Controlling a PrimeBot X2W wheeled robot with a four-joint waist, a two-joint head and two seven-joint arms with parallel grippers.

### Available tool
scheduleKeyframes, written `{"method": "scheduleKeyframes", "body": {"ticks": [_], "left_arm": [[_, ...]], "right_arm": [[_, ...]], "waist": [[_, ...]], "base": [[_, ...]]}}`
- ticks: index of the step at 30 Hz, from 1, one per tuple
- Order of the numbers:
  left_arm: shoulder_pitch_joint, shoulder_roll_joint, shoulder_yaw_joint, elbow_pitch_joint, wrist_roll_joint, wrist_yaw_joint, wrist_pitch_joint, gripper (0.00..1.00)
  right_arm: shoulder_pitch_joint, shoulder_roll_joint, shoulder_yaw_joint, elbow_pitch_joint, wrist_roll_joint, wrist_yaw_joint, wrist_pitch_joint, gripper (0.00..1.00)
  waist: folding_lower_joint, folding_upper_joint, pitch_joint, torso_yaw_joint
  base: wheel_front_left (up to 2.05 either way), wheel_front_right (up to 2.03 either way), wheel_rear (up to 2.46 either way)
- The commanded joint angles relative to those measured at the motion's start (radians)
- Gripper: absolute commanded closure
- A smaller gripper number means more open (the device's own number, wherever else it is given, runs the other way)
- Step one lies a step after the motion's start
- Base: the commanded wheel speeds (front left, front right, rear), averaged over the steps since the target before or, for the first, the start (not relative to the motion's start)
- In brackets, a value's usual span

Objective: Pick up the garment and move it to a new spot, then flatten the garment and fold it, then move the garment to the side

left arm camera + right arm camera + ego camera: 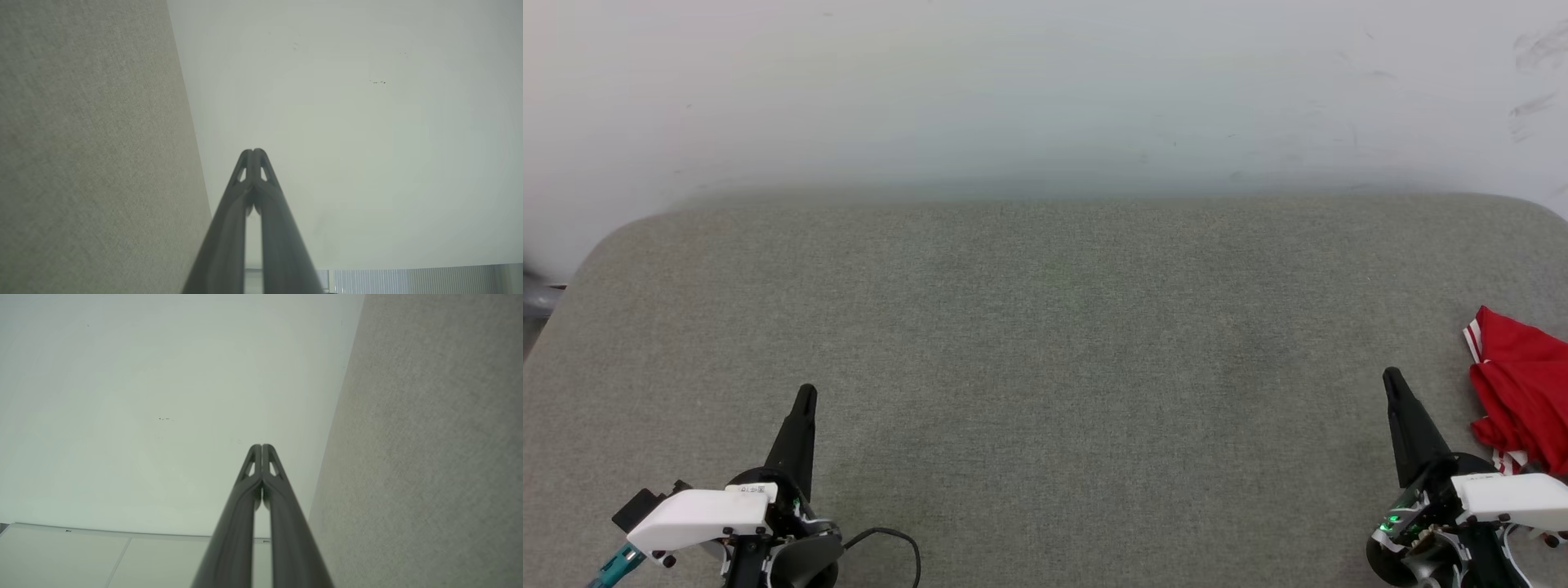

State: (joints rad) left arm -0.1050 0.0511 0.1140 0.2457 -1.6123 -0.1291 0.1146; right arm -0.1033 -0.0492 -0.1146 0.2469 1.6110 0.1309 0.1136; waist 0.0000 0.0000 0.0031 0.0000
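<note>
Currently the garment (1523,384) lies crumpled at the right edge of the desk (1045,327), just beside the right gripper (1391,377). Right gripper and left gripper (806,394) are fully closed, holding nothing

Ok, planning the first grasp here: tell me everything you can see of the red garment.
The garment is bright red, thin-looking cloth, crumpled in a heap, with red-and-white striped trim at its upper left and lower edge. It lies on the grey-green surface at the head view's right edge, partly cut off, beside the right gripper, whose fingers stand clear.
</note>
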Motion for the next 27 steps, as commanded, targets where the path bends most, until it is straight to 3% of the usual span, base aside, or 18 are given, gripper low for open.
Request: {"method": "scheduleKeyframes", "body": {"ticks": [1,27], "left_arm": [[-0.008,-0.003,0.003,0.001,-0.001,-0.004,0.003,1.00],[-0.008,-0.002,0.003,0.000,-0.001,-0.004,0.003,1.00]], "right_arm": [[-0.012,-0.002,0.002,0.001,0.004,0.000,0.001,1.00],[-0.012,-0.002,0.002,0.001,0.004,0.000,0.001,1.00]], "waist": [[0.0000,0.0000,0.000,0.000],[0.0000,0.0000,0.000,0.000]], "base": [[0.00,0.00,0.00],[0.00,0.00,0.00]]}}
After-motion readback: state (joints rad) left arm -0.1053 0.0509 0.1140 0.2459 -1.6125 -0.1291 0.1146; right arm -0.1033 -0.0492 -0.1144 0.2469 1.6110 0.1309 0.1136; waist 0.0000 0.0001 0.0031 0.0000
